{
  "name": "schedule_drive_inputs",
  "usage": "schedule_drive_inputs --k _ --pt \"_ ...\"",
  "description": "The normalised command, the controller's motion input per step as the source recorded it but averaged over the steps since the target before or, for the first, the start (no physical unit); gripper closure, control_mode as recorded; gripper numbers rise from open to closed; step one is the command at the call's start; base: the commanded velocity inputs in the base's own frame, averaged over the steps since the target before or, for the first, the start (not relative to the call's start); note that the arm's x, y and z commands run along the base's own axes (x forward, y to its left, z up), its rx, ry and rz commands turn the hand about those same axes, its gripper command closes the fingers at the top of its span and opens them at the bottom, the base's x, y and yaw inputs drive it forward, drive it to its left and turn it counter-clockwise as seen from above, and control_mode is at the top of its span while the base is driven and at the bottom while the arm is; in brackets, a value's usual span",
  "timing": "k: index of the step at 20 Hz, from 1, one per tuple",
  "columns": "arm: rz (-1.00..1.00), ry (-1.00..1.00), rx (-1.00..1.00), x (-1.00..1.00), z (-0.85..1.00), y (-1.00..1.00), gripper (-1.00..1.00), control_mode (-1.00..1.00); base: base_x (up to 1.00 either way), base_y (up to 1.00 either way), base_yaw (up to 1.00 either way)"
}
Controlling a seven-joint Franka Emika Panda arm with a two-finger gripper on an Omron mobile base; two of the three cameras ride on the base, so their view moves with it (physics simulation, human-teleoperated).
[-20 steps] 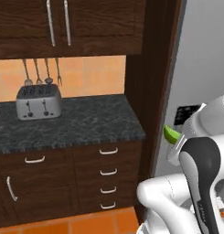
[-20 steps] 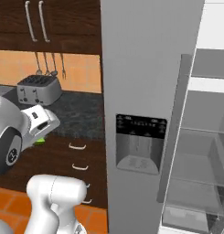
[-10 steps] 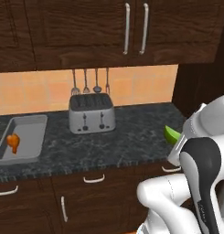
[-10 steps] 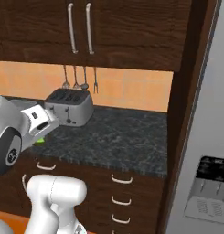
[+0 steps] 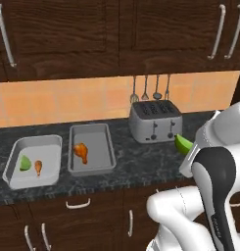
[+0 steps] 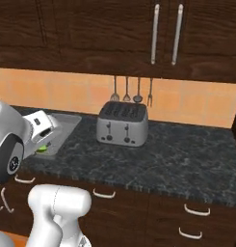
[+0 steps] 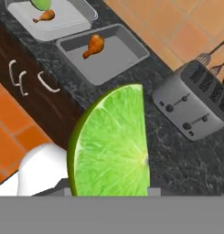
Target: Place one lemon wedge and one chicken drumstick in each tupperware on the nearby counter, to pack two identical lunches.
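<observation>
My gripper (image 5: 186,147) is shut on a green lemon wedge (image 5: 182,143), held in the air in front of the counter (image 5: 141,164), right of the toaster. In the hand view the fingertips show on either side of this wedge (image 7: 113,146). Two grey tupperware stand side by side on the counter. The left tupperware (image 5: 49,153) holds a lemon wedge (image 5: 25,163) and a small chicken drumstick (image 5: 38,166). The right tupperware (image 5: 101,146) holds one chicken drumstick (image 5: 81,152). Both trays lie well to the left of my hand.
A silver toaster (image 5: 155,121) stands on the counter right of the trays, with utensils (image 5: 150,88) hanging on the orange wall behind it. Dark wood cabinets run above and below the worktop. My white arm covers part of a tray (image 6: 66,123) in the right base view.
The whole picture has shifted as the base drove along the counter: the fridge has left the views and both trays have come in. The wedge stays in my grip.
</observation>
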Motion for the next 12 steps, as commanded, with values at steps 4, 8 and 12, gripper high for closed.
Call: schedule_drive_inputs --k 4,8,12 --pt "0.0 0.0 0.0 0.0 0.0 0.0 1.0 1.0 0.16 1.0 0.0" --pt "0.0 0.0 0.0 0.0 0.0 0.0 1.0 1.0 0.34 0.96 0.0" --pt "0.0 0.0 0.0 0.0 0.0 0.0 1.0 1.0 0.74 0.2 0.05"
